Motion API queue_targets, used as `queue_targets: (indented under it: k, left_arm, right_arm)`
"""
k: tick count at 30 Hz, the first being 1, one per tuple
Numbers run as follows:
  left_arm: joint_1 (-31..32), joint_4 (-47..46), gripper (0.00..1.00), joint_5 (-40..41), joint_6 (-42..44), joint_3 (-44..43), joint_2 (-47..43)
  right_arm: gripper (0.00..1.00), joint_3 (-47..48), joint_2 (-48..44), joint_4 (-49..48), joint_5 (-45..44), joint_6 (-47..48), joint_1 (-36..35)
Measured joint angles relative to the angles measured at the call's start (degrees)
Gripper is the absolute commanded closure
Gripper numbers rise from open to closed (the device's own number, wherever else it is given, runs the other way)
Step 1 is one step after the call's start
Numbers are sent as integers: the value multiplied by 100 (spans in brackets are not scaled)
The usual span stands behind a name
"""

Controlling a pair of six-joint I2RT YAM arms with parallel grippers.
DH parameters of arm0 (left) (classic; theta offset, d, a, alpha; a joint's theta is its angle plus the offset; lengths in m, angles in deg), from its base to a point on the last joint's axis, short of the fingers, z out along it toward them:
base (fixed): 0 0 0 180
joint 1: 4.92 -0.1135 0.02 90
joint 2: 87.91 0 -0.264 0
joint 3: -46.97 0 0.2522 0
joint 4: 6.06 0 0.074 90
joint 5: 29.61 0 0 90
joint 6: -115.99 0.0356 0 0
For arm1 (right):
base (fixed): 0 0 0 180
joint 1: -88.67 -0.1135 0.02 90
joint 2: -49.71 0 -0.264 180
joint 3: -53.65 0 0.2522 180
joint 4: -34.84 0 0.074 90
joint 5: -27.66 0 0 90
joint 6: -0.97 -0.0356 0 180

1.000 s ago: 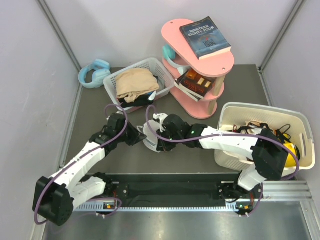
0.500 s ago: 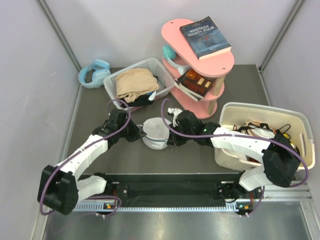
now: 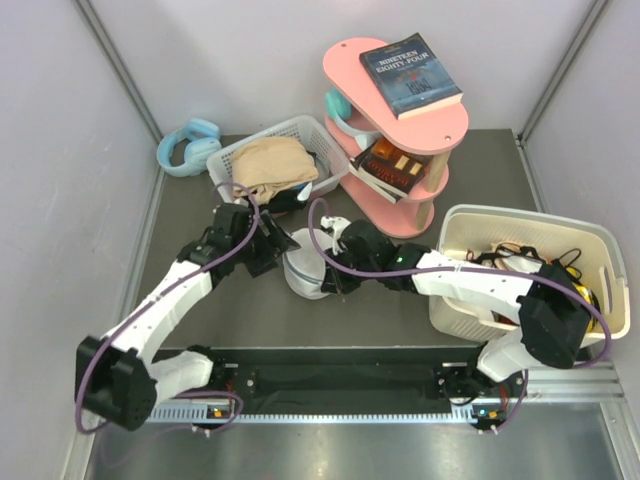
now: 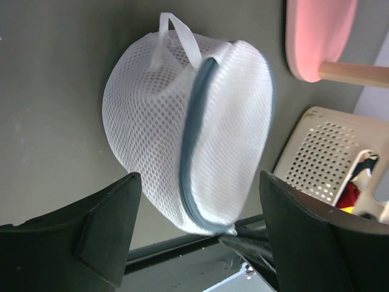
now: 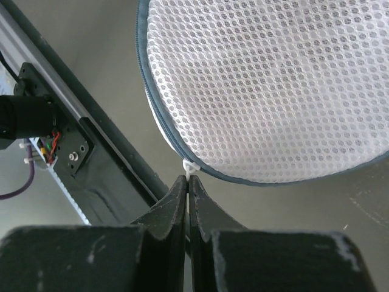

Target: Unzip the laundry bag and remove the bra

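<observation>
Left arm swung slightly toward the far edge over the last half second. Laundry bag (image 3: 303,272) barely shifted; it lies on the desk (image 3: 250,315) left of centre, near side of the white slatted basket (image 3: 318,135).

Bag tipped on edge: blue-teal zipper band (image 4: 193,140) runs roughly left-to-right, dome bulging toward the left edge, hang loop (image 4: 182,33) at the left end.

Left fingers (image 4: 109,225) spread wide, bag between them, no contact visible. Right fingers (image 5: 164,225) clenched on the white zipper pull (image 5: 191,167).

Book (image 3: 410,75) atop the pink shelf (image 3: 440,130) reads "NINETEEN EIGHTY-FOUR". Basket holds tan cloth (image 3: 270,165). Blue headphones (image 3: 188,145) at the far-left corner; cream tub (image 3: 600,250) by the right edge.
</observation>
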Motion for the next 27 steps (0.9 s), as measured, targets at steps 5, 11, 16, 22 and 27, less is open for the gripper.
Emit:
queue_targets:
  k: [5,11,16,22,27]
  left_arm:
    - [-2,433,17,208,-212,262,-1119]
    - [0,726,18,201,-468,730,-1775]
    - [37,603,19,39,-697,1016,-1635]
    - [144,153,28,-164,-831,1080,-1132]
    - [153,-142,70,-195,-940,1156,-1058]
  right_arm:
    - [100,98,101,15,35,0,-63]
    - [100,251,227,74,48,44,-192]
    - [100,337,328,87,92,87,-227]
    - [100,608,645,125,232,107,-286]
    - [100,850,846,146,280,175,-337]
